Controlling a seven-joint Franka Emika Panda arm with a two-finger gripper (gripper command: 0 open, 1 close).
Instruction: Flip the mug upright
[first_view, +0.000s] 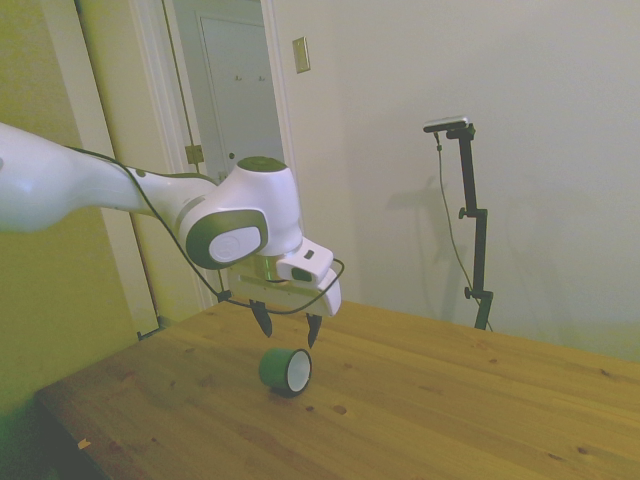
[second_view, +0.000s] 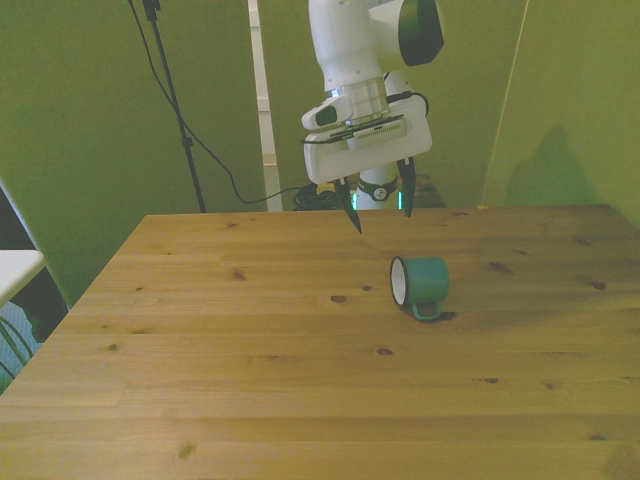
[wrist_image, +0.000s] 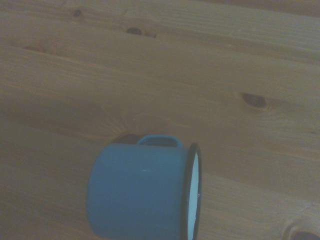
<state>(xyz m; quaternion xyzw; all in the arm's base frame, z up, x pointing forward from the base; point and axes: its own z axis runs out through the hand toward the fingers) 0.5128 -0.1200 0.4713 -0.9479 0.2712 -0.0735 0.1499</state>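
Observation:
The teal mug lies on its side on the wooden table, its white inside and dark rim turned to the front view's left and its handle toward the camera. In the side view the mug rests just below the fingertips. My gripper hangs open above the table, a little behind the mug and toward the front view's left, with nothing between its fingers. The side view shows the gripper a short gap above the mug. The wrist view shows the mug from above, handle flat on the wood.
A white object pokes in at the front view's left edge, off the table. The table's near edge runs along the left in the side view. A wall with a door stands behind.

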